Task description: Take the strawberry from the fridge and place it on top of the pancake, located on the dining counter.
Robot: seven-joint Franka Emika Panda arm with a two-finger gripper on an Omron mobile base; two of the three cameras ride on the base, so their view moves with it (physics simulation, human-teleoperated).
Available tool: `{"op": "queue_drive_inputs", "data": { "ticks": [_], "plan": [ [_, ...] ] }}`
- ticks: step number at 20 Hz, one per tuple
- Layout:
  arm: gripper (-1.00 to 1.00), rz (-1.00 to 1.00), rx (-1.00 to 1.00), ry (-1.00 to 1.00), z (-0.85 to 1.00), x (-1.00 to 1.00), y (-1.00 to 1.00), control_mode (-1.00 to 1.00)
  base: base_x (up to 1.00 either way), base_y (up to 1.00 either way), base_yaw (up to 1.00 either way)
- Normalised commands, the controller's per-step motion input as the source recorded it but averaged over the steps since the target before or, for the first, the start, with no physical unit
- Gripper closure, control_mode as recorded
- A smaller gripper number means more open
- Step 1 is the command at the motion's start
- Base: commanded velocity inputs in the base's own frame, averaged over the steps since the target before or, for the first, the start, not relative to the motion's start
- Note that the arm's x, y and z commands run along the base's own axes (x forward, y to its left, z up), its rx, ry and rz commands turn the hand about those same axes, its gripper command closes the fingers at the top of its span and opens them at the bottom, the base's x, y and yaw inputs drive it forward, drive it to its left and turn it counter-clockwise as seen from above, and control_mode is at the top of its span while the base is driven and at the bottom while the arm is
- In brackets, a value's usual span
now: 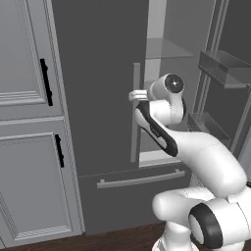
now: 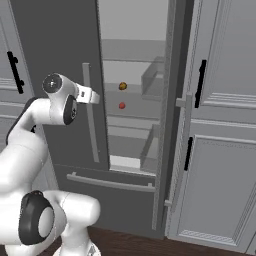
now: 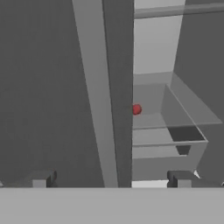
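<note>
The fridge [image 1: 98,73] is a tall dark grey unit with its left door closed and its right door swung open [image 2: 172,125]. A tiny red strawberry [image 2: 122,105] lies on a glass shelf inside, partly hidden behind the left door's edge in the hand view [image 3: 136,109]. My gripper [image 1: 138,95] is open and empty. It hovers in front of the closed left door's long bar handle [image 3: 94,87], left of the opening and short of the shelves [image 2: 94,96]. Its fingertips [image 3: 41,179] stand wide apart. The pancake and the dining counter are out of view.
A small brown-orange round thing [image 2: 122,86] sits on the same shelf, behind the strawberry. Clear bins [image 1: 223,68] hang on the open door. A drawer with a horizontal bar handle [image 1: 142,179] lies below. Light grey panelled cabinets [image 1: 24,122] flank the fridge on both sides [image 2: 225,150].
</note>
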Motion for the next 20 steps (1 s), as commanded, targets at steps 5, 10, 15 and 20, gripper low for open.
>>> {"op": "queue_drive_inputs", "data": {
  "ticks": [5,10,15,20],
  "plan": [
    [-1.00,0.02,0.01,0.00,-0.02,0.60,0.02,-1.00,0.00,0.00,0.00],
    [-1.00,0.00,-0.07,0.02,-0.01,0.54,0.09,-1.00,0.00,0.00,0.00],
    [-1.00,0.00,-0.07,0.00,-0.04,0.66,0.39,-1.00,0.00,0.00,0.00],
    [-1.00,-0.01,0.00,-0.09,-0.24,0.36,-0.03,-1.00,0.00,0.00,0.00]
  ]
}}
